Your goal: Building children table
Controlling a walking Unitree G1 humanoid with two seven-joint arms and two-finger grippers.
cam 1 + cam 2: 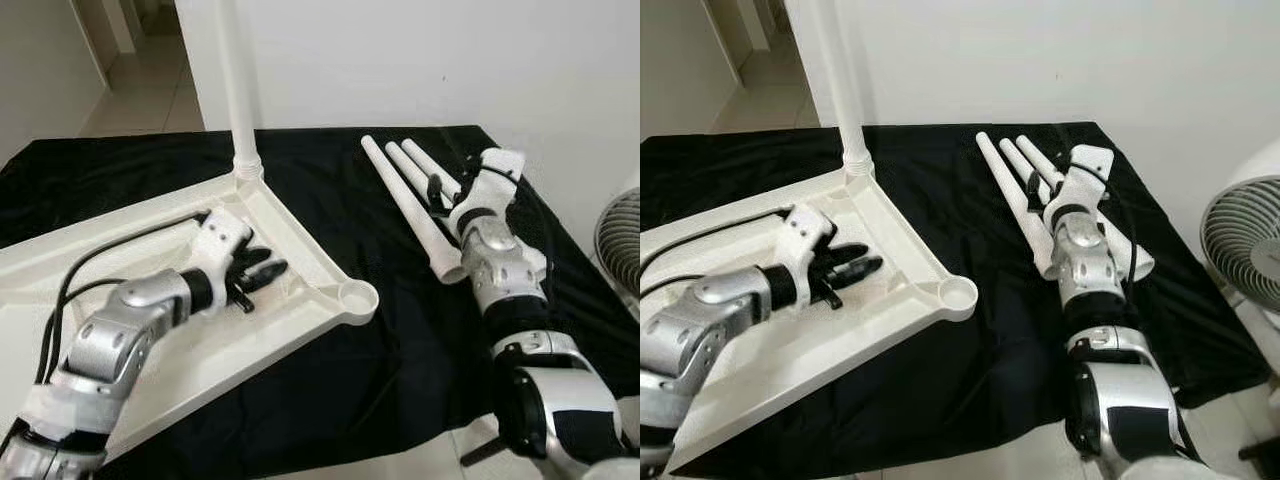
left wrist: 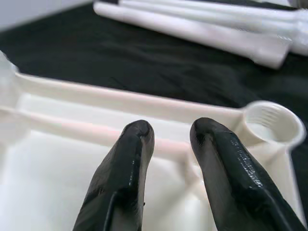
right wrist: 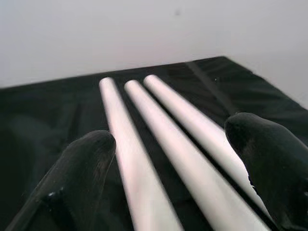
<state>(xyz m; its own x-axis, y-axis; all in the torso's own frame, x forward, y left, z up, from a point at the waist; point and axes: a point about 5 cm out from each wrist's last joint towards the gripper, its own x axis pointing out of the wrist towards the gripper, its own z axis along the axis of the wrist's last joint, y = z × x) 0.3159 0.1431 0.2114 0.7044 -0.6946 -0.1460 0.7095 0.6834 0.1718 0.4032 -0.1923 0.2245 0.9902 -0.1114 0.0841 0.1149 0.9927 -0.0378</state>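
1. One tabletop [image 1: 300,250], upside down.
2. One leg [image 1: 240,90] standing fitted in a corner of it.
3. Three loose legs [image 1: 415,205] lying side by side on one black cloth [image 1: 350,370].
4. One empty corner socket [image 1: 357,297] in view.
5. One fan [image 1: 1245,250].
6. Two grippers: left [image 1: 262,272], right [image 3: 173,163].

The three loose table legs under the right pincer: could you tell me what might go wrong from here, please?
1. The right pincer is open astride three legs lying side by side; closing may catch more than one, or roll them apart.
2. One upright leg already stands in the upturned tabletop; swinging a new leg across could knock it.
3. The left pincer is moving over the tabletop near the empty corner socket and may get in the way.
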